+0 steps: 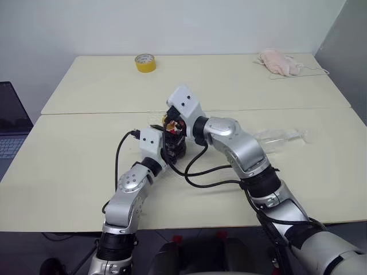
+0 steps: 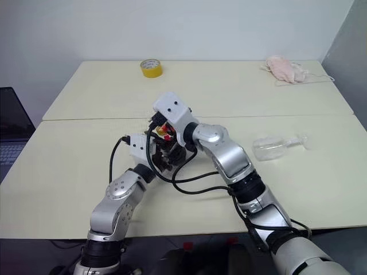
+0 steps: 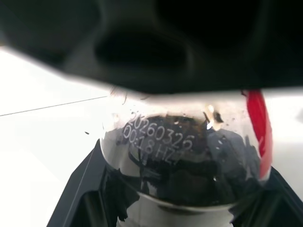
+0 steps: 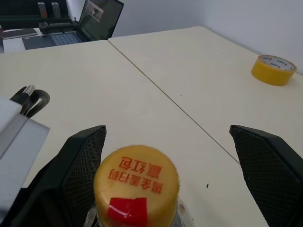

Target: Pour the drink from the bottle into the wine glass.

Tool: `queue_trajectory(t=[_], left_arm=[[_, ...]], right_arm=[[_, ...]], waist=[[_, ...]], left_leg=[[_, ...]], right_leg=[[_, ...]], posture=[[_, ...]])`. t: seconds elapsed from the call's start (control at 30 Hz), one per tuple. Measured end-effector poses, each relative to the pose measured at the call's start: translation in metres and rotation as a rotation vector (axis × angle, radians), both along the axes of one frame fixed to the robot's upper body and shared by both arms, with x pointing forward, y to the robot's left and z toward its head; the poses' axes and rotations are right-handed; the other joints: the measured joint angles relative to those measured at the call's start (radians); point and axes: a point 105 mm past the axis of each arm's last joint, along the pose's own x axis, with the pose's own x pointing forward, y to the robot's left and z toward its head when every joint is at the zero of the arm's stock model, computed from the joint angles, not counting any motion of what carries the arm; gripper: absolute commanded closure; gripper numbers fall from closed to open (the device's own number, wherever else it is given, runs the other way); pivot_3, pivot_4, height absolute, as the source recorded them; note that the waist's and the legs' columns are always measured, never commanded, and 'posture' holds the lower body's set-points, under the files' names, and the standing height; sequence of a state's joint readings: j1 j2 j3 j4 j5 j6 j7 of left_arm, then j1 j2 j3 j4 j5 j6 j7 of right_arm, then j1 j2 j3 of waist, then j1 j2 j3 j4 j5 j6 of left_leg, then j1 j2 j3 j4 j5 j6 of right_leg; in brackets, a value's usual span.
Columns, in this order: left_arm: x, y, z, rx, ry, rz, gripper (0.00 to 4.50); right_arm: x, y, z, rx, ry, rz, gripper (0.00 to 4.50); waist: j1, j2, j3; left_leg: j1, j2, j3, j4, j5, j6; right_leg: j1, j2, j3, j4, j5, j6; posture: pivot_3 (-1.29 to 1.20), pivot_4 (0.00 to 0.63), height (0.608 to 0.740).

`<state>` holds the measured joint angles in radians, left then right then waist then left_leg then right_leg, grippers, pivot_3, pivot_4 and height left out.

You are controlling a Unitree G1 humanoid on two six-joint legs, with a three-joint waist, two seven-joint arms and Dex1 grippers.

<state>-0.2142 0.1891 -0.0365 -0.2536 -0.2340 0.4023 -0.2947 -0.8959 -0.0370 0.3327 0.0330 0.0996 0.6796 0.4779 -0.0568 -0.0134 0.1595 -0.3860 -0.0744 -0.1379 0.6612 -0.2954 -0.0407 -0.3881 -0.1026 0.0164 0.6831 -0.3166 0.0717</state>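
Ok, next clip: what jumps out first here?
Mid-table, the left gripper is shut on the small clear plastic bottle of dark cola-like drink, while the open right gripper flanks its yellow-orange cap. The clear stemmed wine glass lies on its side to the right.

A: What furniture is there?
B: Two cream tables (image 1: 86, 166) pushed together, a thin seam running between them.
A: And behind them?
B: A plain pale wall (image 1: 172, 26), with a grey panel (image 1: 350, 51) at the right corner.
A: Anything on the left?
B: An open laptop (image 1: 10, 129) sits on a lower surface beside the near table.
A: The light?
B: Even and soft.
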Motion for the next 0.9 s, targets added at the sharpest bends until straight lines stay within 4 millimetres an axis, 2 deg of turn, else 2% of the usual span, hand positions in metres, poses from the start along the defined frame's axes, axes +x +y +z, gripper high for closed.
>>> queue_trajectory(t=[0.27,0.9], left_arm=[[0.0,-0.0002,0.0,0.0,0.0,-0.001,1.89],[0.0,-0.0022,-0.0002,0.003,-0.001,-0.003,1.89]], right_arm=[[0.0019,0.002,0.0109,0.023,-0.023,0.002,0.03],[0.0073,-0.0055,0.0069,0.026,0.005,-0.012,0.03]], waist=[[0.0,0.0,0.0],[0.0,0.0,0.0]], left_leg=[[0.0,0.0,0.0,0.0,0.0,0.0],[0.0,0.0,0.0,0.0,0.0,0.0]], right_leg=[[0.0,0.0,0.0,0.0,0.0,0.0],[0.0,0.0,0.0,0.0,0.0,0.0]], posture=[[0.0,0.15,0.74],[0.0,0.15,0.74]])
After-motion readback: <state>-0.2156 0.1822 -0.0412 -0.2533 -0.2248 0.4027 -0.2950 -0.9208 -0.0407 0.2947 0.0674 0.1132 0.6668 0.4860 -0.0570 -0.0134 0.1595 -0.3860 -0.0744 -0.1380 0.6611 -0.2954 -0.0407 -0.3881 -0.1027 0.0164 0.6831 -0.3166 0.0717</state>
